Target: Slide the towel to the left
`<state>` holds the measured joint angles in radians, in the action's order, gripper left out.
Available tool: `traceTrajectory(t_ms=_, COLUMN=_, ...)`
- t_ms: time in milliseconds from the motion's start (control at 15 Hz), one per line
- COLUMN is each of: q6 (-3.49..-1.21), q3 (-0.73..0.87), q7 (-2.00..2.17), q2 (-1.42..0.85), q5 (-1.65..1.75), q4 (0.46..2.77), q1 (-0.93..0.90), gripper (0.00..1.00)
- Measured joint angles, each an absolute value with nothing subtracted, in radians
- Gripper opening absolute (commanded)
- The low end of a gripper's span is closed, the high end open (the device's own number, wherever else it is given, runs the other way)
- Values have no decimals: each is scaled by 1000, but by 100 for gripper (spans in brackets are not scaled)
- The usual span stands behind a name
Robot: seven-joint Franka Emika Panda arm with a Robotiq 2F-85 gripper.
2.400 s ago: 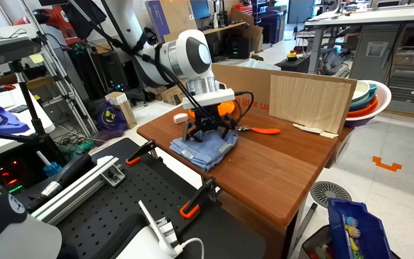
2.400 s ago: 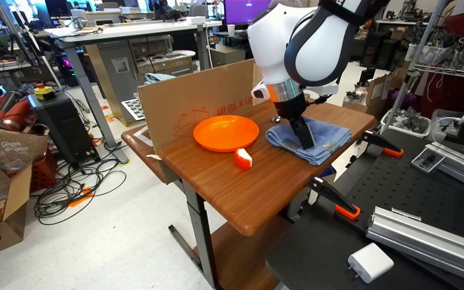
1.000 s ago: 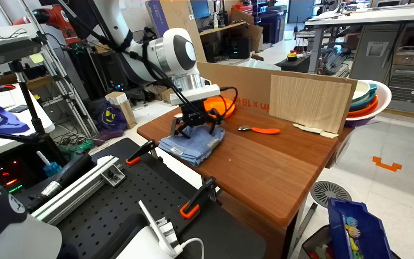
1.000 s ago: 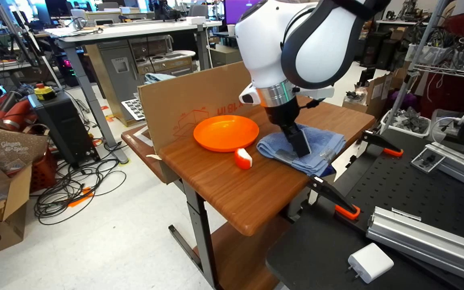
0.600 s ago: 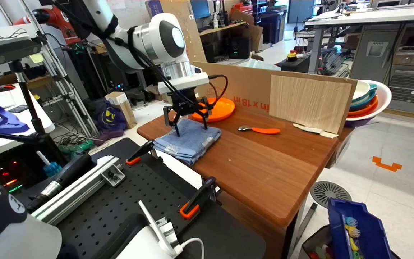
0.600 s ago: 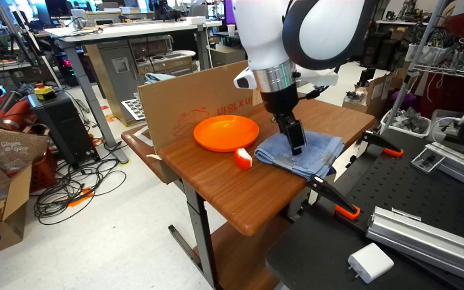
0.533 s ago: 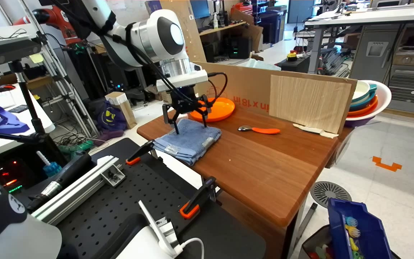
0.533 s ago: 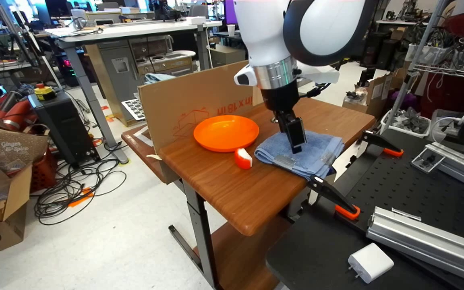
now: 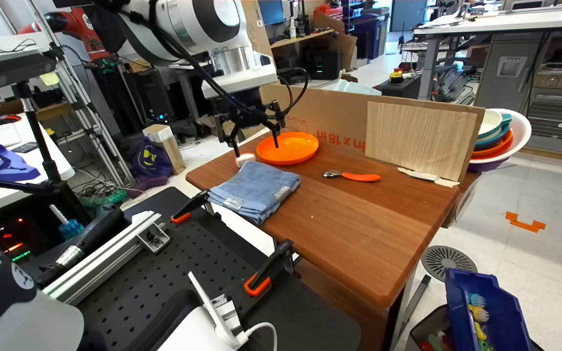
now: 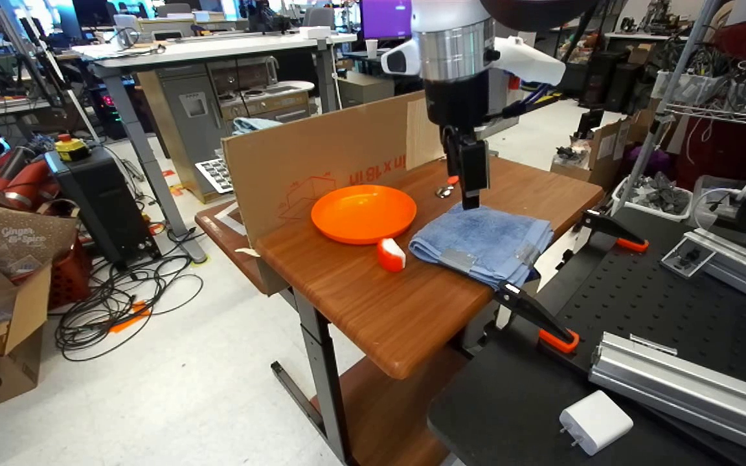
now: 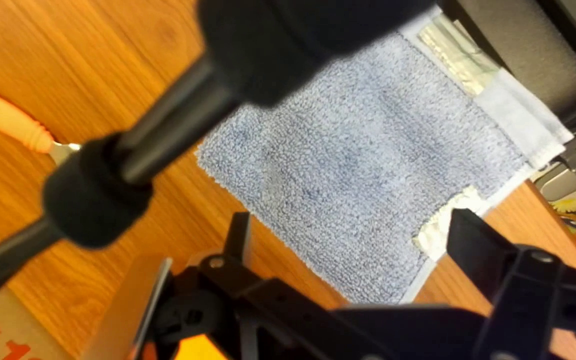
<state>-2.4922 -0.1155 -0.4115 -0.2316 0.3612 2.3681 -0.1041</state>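
— Lifted since the frame half a second ago: my gripper (image 9: 257, 151), now raised clear of the folded blue-grey towel (image 9: 256, 190), fingers (image 11: 480, 255) spread, nothing between them. Set against the frame two seconds back, the towel itself lies farther left in an exterior view, flat on the brown wooden table top (image 9: 359, 229) at its clamped edge.

— What could spoil it from here?

— Overhang, mostly. One border seems to pass the table edge; another push that way could, I judge, tip the towel over. Its corner also lies just beside a black clamp (image 9: 194, 202); contact I cannot confirm from my seat, but a snag there might fold it. Pressing too hard while dragging would likely ruck its top layer.

— And its neighbours?

— A small red-and-white object (image 10: 391, 255), just beside the towel, could be shoved if I slide farther. Lowering carelessly toward the orange plate (image 10: 363, 217) could catch its rim.

— Surface, for the record?

— Brown wood grain with a dull shine, an orange-handled utensil (image 9: 353, 176) lying apart from the towel; a black perforated board (image 9: 198, 263) alongside the clamped edge; a cardboard panel (image 10: 321, 155) with red print standing along the opposite side.

— And the room past it?

— Stacked bowls (image 9: 495, 138) beside one end of the panel, partly hidden; pale floor (image 10: 185, 401); a kitchen unit (image 10: 201, 129); deeper in, a purple screen (image 10: 386, 18).
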Motion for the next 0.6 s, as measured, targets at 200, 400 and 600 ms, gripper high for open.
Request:
traceTrajectory(t_ms=200, q6=-2494, q3=-114, q7=-420, q2=-211, q5=352, q4=2373, q1=-98, gripper=100)
traceTrajectory(t_ms=400, q6=-2494, q3=-114, q7=-423, q2=-211, q5=352, q4=2376, q1=-94, gripper=100)
traceTrajectory(t_ms=600, q6=-2495, q3=-114, q7=-423, q2=-211, q5=351, q4=2376, q1=-94, gripper=100)
